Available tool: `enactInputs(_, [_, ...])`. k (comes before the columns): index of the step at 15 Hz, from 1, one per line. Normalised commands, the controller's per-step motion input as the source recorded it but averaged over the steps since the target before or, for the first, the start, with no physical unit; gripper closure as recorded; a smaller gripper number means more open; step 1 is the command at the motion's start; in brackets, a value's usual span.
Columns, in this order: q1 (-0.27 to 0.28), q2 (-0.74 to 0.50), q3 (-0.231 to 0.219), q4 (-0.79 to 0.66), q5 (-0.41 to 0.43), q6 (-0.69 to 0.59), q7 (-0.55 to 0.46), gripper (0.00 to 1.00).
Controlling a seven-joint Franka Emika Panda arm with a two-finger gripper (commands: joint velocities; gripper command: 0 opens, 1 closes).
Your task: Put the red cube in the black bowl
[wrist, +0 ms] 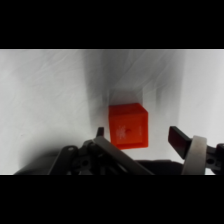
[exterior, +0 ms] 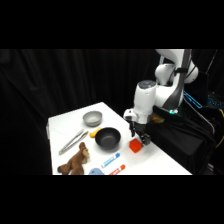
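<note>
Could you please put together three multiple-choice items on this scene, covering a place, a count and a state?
1. Where is the red cube?
A. inside the black bowl
B. on the white table beside the black bowl
C. on top of the plush toy

2. How many bowls stand on the table?
A. one
B. two
C. four

3. How does the gripper stand to the cube?
A. open, one finger on either side
B. shut far above it
C. resting in the grey bowl

Answers: 1 B, the cube lies on bare table right of the black bowl. 2 B, only that one and the grey bowl show. 3 A, the wrist view shows a gap on both sides.
</note>
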Motion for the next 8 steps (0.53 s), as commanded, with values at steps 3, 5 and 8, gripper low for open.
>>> enactInputs(3, [0.154, 0.16, -0.131, 0.03, 0.003, 0.27, 0.06, 0.00])
enactInputs(5, [0.130, 0.20, -0.126, 0.05, 0.057, 0.27, 0.00, 0.00])
enactInputs(8, [0.131, 0.20, -0.116, 0.07, 0.099, 0.26, -0.05, 0.00])
